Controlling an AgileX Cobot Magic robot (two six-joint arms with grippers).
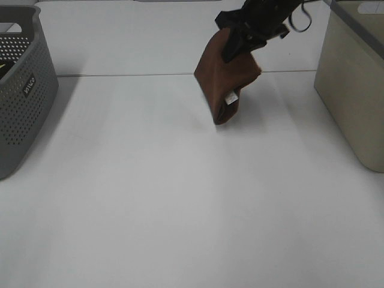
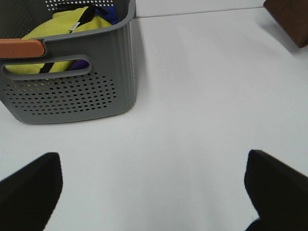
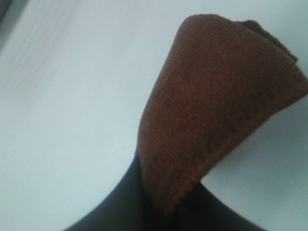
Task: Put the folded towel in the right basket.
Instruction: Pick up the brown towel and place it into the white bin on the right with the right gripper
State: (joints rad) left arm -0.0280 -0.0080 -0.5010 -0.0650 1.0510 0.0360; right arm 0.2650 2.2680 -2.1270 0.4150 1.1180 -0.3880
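A folded brown towel (image 1: 227, 81) with a small white tag hangs in the air above the white table, held at its upper edge by my right gripper (image 1: 240, 43), which is shut on it. In the right wrist view the towel (image 3: 211, 101) fills the middle and hides the fingertips. A corner of it shows in the left wrist view (image 2: 288, 21). The right basket (image 1: 354, 78) is beige and stands at the table's right edge, to the right of the towel. My left gripper (image 2: 154, 192) is open and empty, low over the table; its two dark fingers (image 2: 29, 187) stand wide apart.
A grey perforated basket (image 1: 24, 90) stands at the left edge; in the left wrist view the basket (image 2: 72, 91) holds yellow and dark cloth. The white table (image 1: 180, 204) spreads between the two baskets.
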